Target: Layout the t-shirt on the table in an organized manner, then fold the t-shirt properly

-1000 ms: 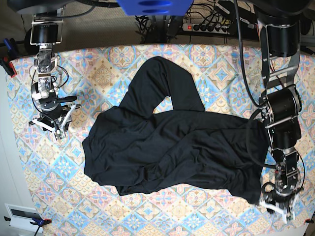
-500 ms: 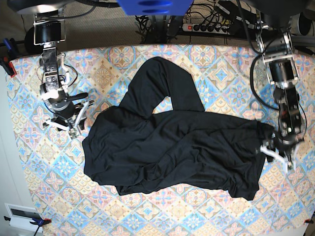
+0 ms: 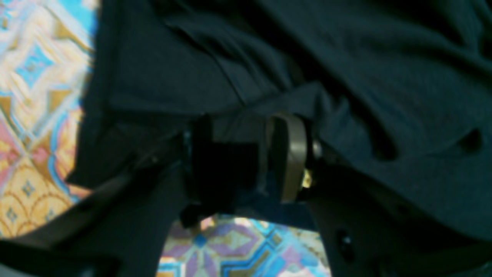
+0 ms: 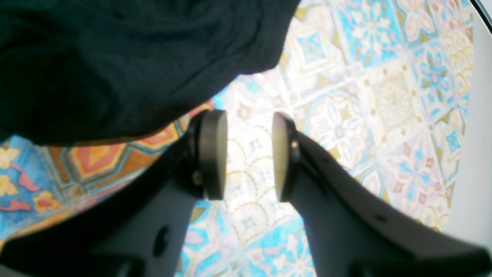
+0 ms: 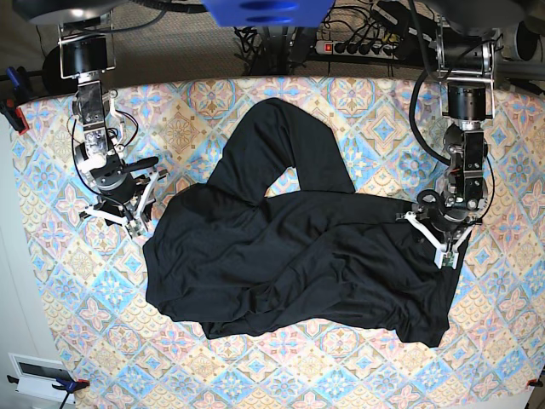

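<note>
Across the middle of the table (image 5: 375, 128) the t-shirt (image 5: 289, 264) lies crumpled, so it's not laid out flat yet. One long part of it runs up toward the far edge, while the bulk spreads in wrinkles from near the right arm's side over to the left arm's side, with a lower corner reaching toward the near edge.

Left gripper (image 5: 437, 237) sits right at the shirt's edge. From the left wrist view its pads (image 3: 286, 154) are still apart above the black fabric, so it looks like it's not pinching a fold of the t-shirt yet, though the shot is pretty blurry and dark.

Right gripper (image 5: 119, 211) is over bare patterned cloth, just beside the shirt's edge but not touching it. The right wrist view shows its two round pads (image 4: 213, 154) standing apart with nothing but the tile pattern between them, and the shirt's hem sits just above and to one side.
</note>
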`<move>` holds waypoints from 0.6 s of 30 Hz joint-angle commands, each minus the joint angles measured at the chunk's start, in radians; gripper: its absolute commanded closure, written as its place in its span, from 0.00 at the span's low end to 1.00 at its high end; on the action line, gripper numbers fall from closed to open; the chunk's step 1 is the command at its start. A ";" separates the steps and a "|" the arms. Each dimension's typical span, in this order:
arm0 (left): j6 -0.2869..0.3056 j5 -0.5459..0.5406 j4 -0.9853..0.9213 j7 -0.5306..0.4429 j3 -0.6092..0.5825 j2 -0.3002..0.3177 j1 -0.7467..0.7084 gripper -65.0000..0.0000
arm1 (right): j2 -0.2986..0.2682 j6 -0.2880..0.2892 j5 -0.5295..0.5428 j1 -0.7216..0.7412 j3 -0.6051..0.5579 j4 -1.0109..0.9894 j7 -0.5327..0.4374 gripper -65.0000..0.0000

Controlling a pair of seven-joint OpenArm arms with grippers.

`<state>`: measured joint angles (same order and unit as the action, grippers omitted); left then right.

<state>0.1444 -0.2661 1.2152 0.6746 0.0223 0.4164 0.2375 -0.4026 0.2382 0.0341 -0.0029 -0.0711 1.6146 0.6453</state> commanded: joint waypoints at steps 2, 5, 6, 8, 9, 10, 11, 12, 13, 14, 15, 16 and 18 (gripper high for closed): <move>-0.009 0.000 0.015 -0.019 0.015 0.029 0.024 0.78 | -0.012 -0.006 0.007 0.017 0.006 0.017 -0.022 0.71; -0.009 -0.002 0.015 -0.026 0.037 0.049 0.024 1.00 | -0.012 -0.006 0.008 0.017 0.004 0.017 -0.022 0.71; -0.009 -0.002 0.015 -0.026 0.057 0.057 0.026 1.00 | -0.009 -0.006 0.008 0.017 0.000 0.017 -0.022 0.71; -0.009 -0.003 0.015 -0.029 0.107 0.060 0.035 0.99 | -0.006 -0.006 0.008 0.019 -0.037 0.014 -0.022 0.71; -0.009 -0.005 0.015 -0.034 0.135 0.060 0.046 0.98 | -0.006 -0.006 0.005 0.019 -0.052 0.013 -0.022 0.71; -0.009 -0.005 0.015 -0.045 0.164 0.059 0.064 0.98 | -0.006 -0.006 0.005 0.022 -0.069 0.013 -0.022 0.71; -0.009 -0.003 0.015 -0.052 0.187 0.059 0.078 0.99 | -0.006 -0.006 0.003 0.022 -0.082 0.011 -0.022 0.71; -0.009 -0.003 0.015 -0.051 0.201 0.059 0.089 0.99 | -0.006 -0.006 0.003 0.022 -0.095 0.011 -0.022 0.71; -0.009 -0.003 0.015 -0.046 0.207 0.059 0.098 0.99 | -0.006 -0.006 0.003 0.022 -0.103 0.011 -0.022 0.71; -0.009 -0.003 0.015 -0.045 0.199 0.059 0.109 0.99 | -0.006 -0.006 0.003 0.022 -0.108 0.011 -0.022 0.71; -0.009 -0.002 0.015 -0.036 0.187 0.059 0.116 0.98 | -0.005 -0.006 0.003 0.021 -0.108 0.011 -0.022 0.71; -0.009 -0.002 0.015 -0.011 0.167 0.059 0.121 0.98 | -0.005 -0.006 0.003 0.021 -0.108 0.011 -0.022 0.71; -0.009 -0.003 0.015 0.046 0.127 0.059 0.122 0.94 | -0.003 -0.006 0.003 0.019 -0.108 0.010 -0.022 0.71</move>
<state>0.1322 -0.2634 1.2144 0.7437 0.1459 0.4629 0.3412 -0.3985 0.2352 0.0338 -0.0006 -0.1864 1.6104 0.6415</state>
